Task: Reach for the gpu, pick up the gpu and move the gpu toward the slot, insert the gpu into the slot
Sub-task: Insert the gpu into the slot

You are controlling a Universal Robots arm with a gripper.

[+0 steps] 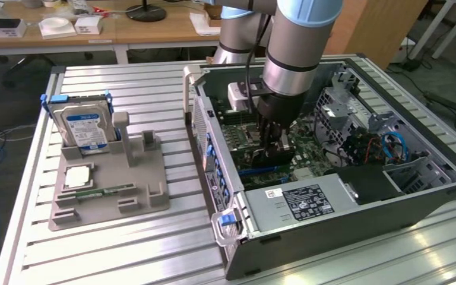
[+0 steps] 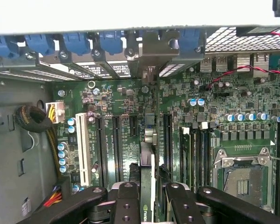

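One arm (image 1: 295,59) carries one gripper (image 1: 274,148), with one gpu (image 2: 148,140) edge-on between two fingers (image 2: 126,205). One open case (image 1: 355,214) lies on one table (image 1: 133,89). At nine o'clock from it in the exterior view stands one gray fixture (image 1: 121,178) holding one hard drive (image 1: 85,127), one memory stick (image 1: 105,191) and one pale square chip (image 1: 78,176) (a single piece each). Inside the case: five blue latches (image 2: 77,43), one white slot (image 2: 84,149), one processor socket (image 2: 245,179).

Exterior: set high, off table (image 1: 133,249), angled down across slats into open computer case (image 1: 331,219) at exterior view's right; mid distance, whole case in frame.
Wrist: close, aimed down past gripper (image 2: 149,186) onto motherboard (image 2: 121,107), toward case wall with blue clips (image 2: 74,42); gpu (image 2: 148,154) edge-on, clamped in foreground.
Shared: motherboard, gripper, clip-lined case wall.
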